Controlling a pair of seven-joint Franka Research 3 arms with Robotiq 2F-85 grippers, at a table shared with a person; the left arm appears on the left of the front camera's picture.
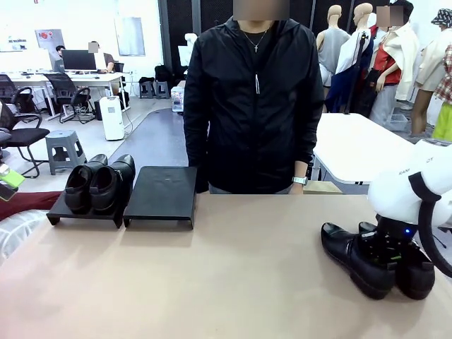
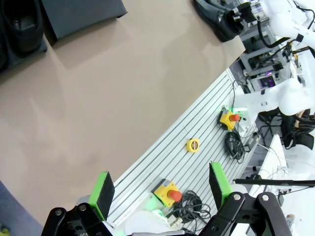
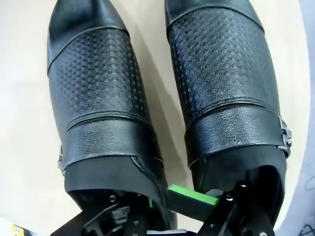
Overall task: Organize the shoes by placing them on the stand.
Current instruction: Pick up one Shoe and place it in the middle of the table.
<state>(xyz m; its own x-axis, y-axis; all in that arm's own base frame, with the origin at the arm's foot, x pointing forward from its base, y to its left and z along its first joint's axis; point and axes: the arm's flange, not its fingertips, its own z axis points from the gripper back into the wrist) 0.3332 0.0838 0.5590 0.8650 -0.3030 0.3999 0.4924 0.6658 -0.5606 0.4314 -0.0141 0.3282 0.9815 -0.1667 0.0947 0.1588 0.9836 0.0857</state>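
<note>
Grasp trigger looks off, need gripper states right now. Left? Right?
Left gripper: open, holding nothing.
Right gripper: still closing on the left shoe of the pair, at the inner edge of its opening.

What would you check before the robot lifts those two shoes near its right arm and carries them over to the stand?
1. Right section of the stand free: ok.
2. Left section holds its pair: ok.
3. Right gripper down at the two shoes on the table, jaws at the left one's opening: ok.
4. Jaws firmly clamping both shoes: no.
5. Left gripper open, back by the table's near edge: ok.
6. Person's hands off the tabletop: ok.
</note>
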